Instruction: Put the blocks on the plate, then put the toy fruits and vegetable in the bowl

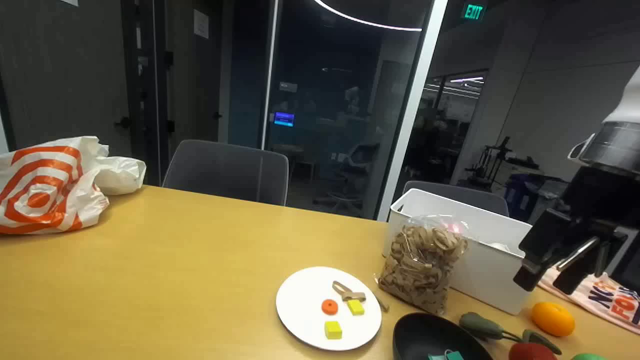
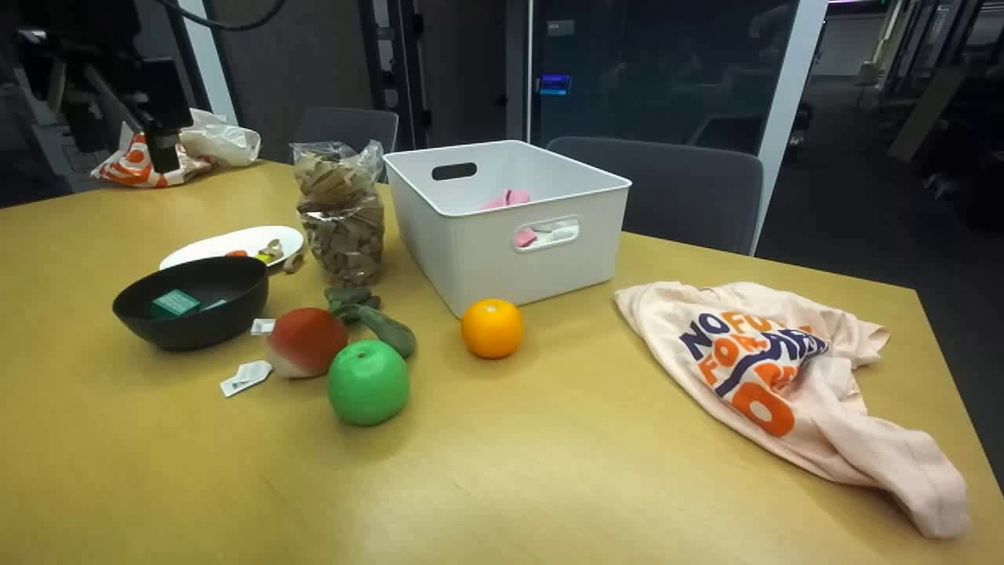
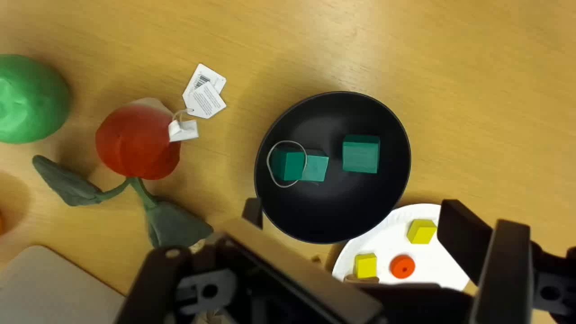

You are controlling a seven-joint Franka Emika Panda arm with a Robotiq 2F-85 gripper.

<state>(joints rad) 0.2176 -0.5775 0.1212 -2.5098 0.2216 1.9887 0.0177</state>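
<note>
Blocks are our sticking point, since they're split up: two yellow cubes and a little red disc lie spread out on the plate, while the teal ones (three, by our count) sit down in the bowl just beside it, with a thin loop draped around or over a couple of them, we can't tell which. Our read is that the blocks step is partway done and the teal ones need to come out first, otherwise anything dropped in would land on top and bury them. That'd fit the gripper, which hangs above the bench with its jaws spread wide and nothing between them, ready for a pick if we're guessing right. The orange, green apple and red veggie with floppy dark leaves all sit on the bench outside the bowl, which makes sense if they're waiting their turn. The bowl seems the right home for them anyway, since round stuff would probably roll off a flat plate. We'd watch that loop, it might tangle with a cube on the way out, and the bowl's curved wall doesn't look like it leaves a ton of room.
</note>
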